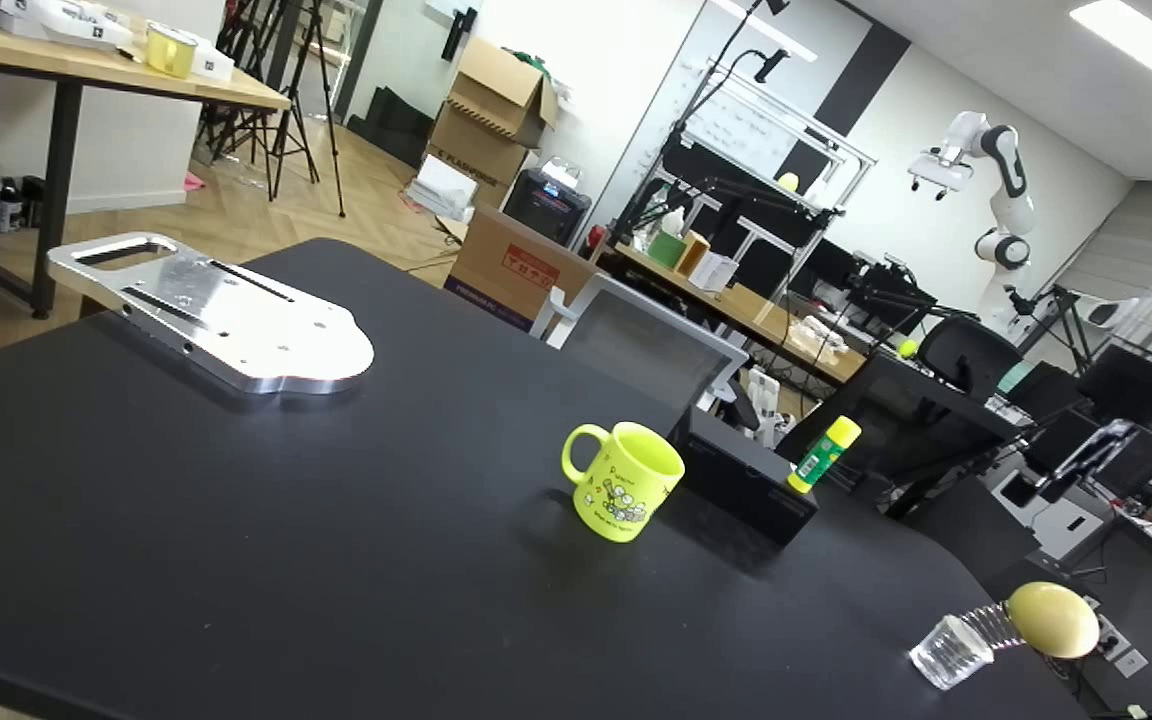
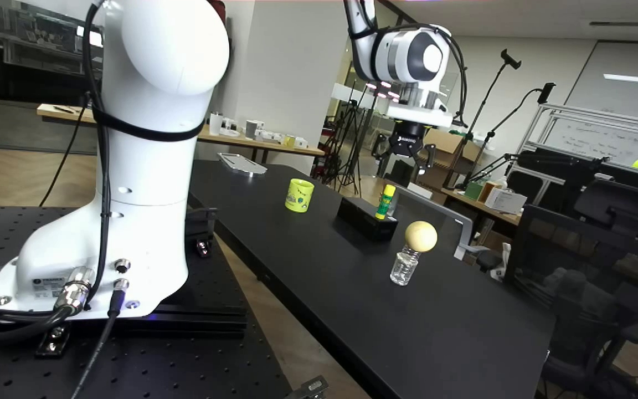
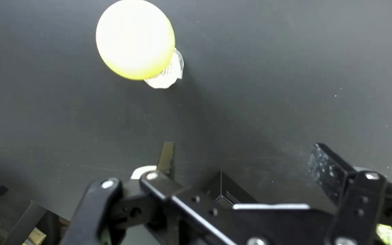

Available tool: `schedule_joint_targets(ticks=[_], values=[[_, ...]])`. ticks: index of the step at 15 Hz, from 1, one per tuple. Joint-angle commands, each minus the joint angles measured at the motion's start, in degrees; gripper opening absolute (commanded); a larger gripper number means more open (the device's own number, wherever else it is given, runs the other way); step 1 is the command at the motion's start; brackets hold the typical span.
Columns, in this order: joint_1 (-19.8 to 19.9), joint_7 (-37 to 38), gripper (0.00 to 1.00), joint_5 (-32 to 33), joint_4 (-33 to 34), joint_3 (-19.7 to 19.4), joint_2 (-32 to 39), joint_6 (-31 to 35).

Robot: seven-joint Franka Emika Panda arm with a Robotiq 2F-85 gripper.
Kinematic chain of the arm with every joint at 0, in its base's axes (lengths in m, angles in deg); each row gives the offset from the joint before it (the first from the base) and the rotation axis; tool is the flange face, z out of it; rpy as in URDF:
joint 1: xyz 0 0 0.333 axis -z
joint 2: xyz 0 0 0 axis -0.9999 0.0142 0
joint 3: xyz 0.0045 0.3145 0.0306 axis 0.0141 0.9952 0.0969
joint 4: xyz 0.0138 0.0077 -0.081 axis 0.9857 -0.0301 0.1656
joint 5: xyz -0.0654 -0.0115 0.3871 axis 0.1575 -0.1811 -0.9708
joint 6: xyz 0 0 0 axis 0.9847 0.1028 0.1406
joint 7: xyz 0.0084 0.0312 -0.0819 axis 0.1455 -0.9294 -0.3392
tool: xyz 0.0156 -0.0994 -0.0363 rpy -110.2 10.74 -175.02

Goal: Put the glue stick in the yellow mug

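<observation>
The green glue stick with yellow ends [image 1: 823, 455] [image 2: 385, 202] stands upright on one end of a black box in both exterior views. It is hidden in the wrist view. The lime-yellow mug [image 1: 626, 485] [image 2: 299, 195] stands upright on the table beside the box. A sliver of it shows behind a finger in the wrist view [image 3: 390, 234]. My gripper [image 2: 402, 166] [image 3: 243, 148] is open and empty, well above the table and apart from the glue stick and mug. It also shows at the right of an exterior view [image 1: 1061, 480].
The black box [image 1: 746, 475] [image 2: 366, 219] [image 3: 231, 190] lies under the glue stick. A clear glass with a spring and a pale yellow ball [image 1: 1051, 620] [image 2: 420, 236] [image 3: 136, 37] stands near it. A metal plate [image 1: 226, 320] [image 2: 241, 163] lies at the table's far end.
</observation>
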Motion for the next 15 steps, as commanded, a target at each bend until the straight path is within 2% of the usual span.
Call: schedule_joint_targets(ticks=[1, 6, 15], values=[[-0.13, 1.37, 1.00, -1.31, 8.35, 2.51, 7.55, -0.38], [-0.12, 1.31, 1.00, -1.66, 16.56, 5.31, 16.44, 3.16], [-0.42, 2.77, 1.00, -1.26, 30.53, 6.72, 28.82, 5.69]])
